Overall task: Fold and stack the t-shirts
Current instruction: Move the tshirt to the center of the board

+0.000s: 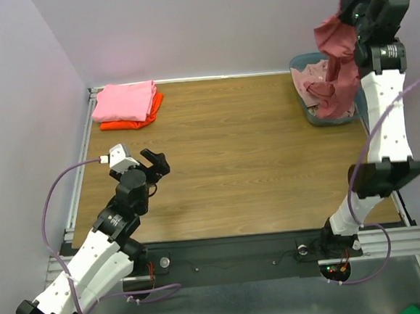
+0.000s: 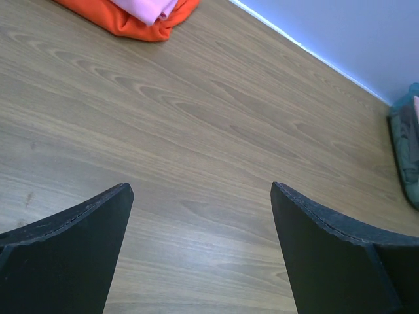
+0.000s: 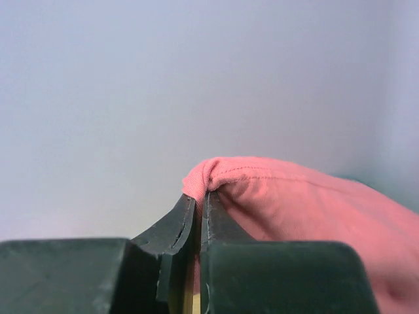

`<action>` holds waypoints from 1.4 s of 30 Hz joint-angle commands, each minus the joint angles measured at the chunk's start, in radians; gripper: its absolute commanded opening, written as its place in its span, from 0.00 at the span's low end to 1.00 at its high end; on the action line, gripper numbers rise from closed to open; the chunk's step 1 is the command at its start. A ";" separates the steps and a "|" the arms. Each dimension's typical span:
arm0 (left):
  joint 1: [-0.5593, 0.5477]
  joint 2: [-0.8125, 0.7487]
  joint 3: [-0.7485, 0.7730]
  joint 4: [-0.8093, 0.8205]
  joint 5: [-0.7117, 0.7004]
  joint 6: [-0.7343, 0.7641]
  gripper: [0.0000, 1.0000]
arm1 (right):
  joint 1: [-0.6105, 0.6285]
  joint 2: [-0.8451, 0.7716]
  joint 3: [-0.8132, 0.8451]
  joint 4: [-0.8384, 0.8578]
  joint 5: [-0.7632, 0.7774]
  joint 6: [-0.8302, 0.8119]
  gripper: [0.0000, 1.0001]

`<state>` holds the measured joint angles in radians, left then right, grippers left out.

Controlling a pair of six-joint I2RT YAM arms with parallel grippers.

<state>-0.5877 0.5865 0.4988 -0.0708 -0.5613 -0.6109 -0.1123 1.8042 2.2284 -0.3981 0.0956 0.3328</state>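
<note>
We are logging the table (image 1: 253, 146) as wood-grain board, smooth, with a faint sheen. The metal rail (image 1: 79, 174) along its left edge is looking dull and brushed. At the far-left corner, the pink t-shirt (image 1: 124, 102) and orange t-shirt (image 1: 124, 124) are reading as soft matt cloth. The coral-red t-shirt (image 3: 308, 209) is showing a fine knit and a stitched hem. The basket (image 1: 332, 120) at the far-right corner is looking like smooth plastic. The fingers (image 2: 327, 248) of the left gripper (image 2: 200, 196) and right gripper (image 3: 198, 199) are appearing matt black and grainy-edged.

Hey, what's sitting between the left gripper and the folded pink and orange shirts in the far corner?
Nothing, only bare wooden table lies between the left gripper and the folded shirts. The left wrist view shows it best.
</note>
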 commanded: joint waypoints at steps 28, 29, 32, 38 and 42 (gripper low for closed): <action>0.002 -0.172 -0.049 -0.029 -0.088 -0.087 0.99 | 0.428 -0.581 -0.529 0.087 0.065 0.183 0.02; 0.002 -0.156 -0.049 -0.029 -0.086 -0.089 0.99 | 0.428 -0.621 -0.738 0.088 0.143 0.190 0.02; 0.002 -0.110 -0.042 -0.024 -0.075 -0.092 0.99 | 0.427 -0.791 -1.045 0.087 0.361 0.250 0.02; 0.002 0.054 -0.025 0.092 0.102 -0.038 0.99 | 0.425 -0.875 -1.460 0.085 0.498 0.391 0.02; 0.002 0.226 0.007 0.176 0.196 -0.026 0.98 | 0.425 -0.838 -1.521 0.084 0.452 0.373 0.02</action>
<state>-0.5873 0.6930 0.4641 -0.0200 -0.4713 -0.6670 0.3138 0.9821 0.6960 -0.3977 0.4744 0.6777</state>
